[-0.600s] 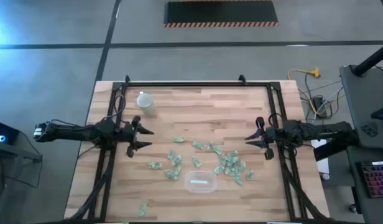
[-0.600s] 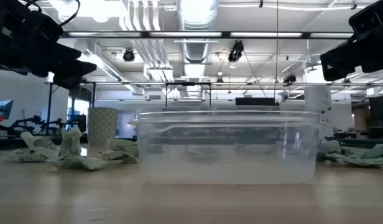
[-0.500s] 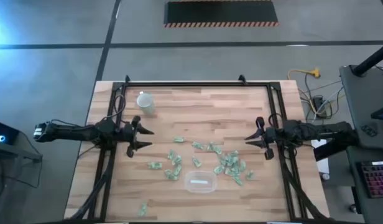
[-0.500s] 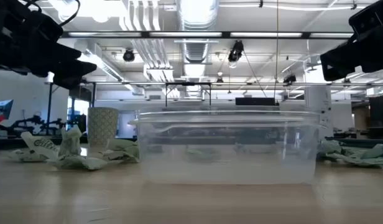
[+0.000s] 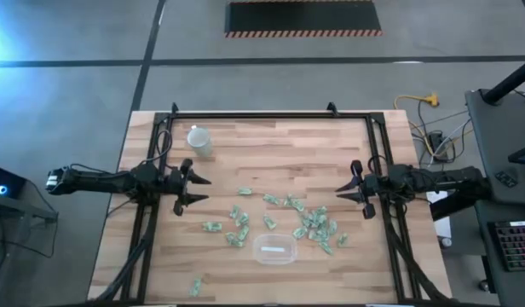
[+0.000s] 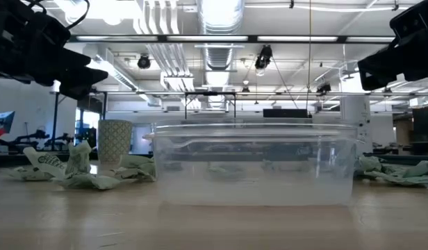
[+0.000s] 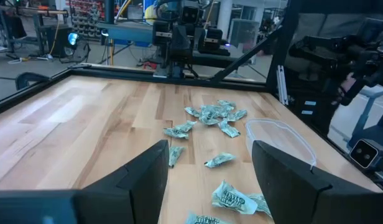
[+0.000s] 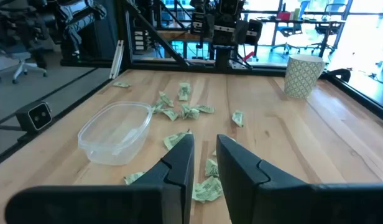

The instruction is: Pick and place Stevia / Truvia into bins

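Several pale green Stevia / Truvia sachets [image 5: 314, 226] lie scattered over the middle of the wooden table, with a smaller group [image 5: 237, 226] to their left and a stray one [image 5: 196, 287] near the front edge. The clear bin [image 5: 274, 249] sits in front of them and looks empty. My left gripper [image 5: 204, 189] hovers left of the sachets, fingers about half open and holding nothing; its wrist view shows sachets [image 7: 210, 114] and the bin [image 7: 278, 140] ahead. My right gripper [image 5: 339, 191] hovers to the right, its fingers [image 8: 179, 162] barely apart and empty, facing the bin [image 8: 114, 132].
A white patterned cup [image 5: 199, 141] stands at the table's back left. Black frame rails [image 5: 271, 115] run along the back and both sides of the table. In the low view the bin [image 6: 252, 163] fills the centre, with the cup [image 6: 114, 139] and sachets [image 6: 82, 173] to its left.
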